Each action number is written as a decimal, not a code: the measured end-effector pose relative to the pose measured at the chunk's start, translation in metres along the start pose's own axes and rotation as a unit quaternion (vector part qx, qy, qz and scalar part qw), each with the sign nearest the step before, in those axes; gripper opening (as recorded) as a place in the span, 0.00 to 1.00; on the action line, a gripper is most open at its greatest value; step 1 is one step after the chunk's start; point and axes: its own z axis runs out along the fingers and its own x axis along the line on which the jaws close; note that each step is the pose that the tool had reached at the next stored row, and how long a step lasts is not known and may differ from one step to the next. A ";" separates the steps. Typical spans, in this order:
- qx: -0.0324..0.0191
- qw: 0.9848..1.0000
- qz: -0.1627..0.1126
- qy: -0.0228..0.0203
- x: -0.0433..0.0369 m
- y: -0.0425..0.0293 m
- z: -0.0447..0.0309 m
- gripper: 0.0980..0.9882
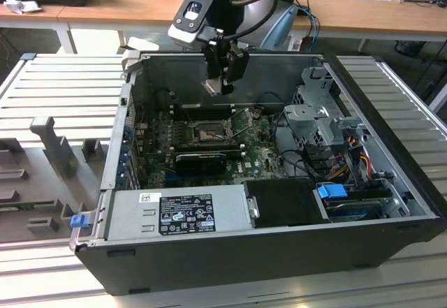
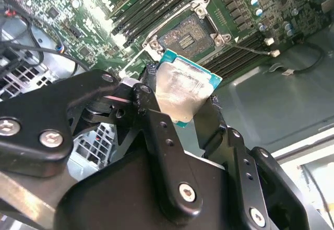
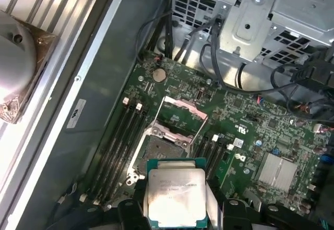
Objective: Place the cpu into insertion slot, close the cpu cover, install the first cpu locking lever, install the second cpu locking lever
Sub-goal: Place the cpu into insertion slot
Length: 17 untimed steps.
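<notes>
My gripper hangs inside the open computer case, above the motherboard, and is shut on the cpu. In both wrist views the pale silvery cpu sits flat between the black fingers, clear of the board. The insertion slot lies below it, dark and uncovered, with a silver rim. The cpu cover stands flipped open at the slot's right edge. A thin metal lever sticks out beside the slot.
Long black memory slots flank the socket. A black card lies just in front of it. A metal drive cage with cables stands at the exterior view's right, and a power supply at the front. Case walls surround everything.
</notes>
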 end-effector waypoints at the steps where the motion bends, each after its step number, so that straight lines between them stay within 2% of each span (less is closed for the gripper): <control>1: 0.000 1.000 0.009 -0.001 0.0000 0.0000 0.0004 0.48; 3: -0.001 1.000 0.029 -0.002 0.0000 -0.0001 0.0012 0.48; 6: -0.001 0.998 0.063 -0.005 0.0000 -0.0002 0.0021 0.48; 8: -0.002 0.996 0.093 -0.008 -0.0001 -0.0003 0.0038 0.48; 11: -0.002 0.992 0.124 -0.011 -0.0001 -0.0007 0.0090 0.48; 12: -0.003 0.990 0.137 -0.012 -0.0002 -0.0010 0.0117 0.48; 14: -0.003 0.988 0.155 -0.013 -0.0003 -0.0013 0.0153 0.48; 15: -0.003 0.984 0.178 -0.015 -0.0004 -0.0017 0.0198 0.48; 17: -0.004 0.978 0.210 -0.018 -0.0005 -0.0024 0.0271 0.48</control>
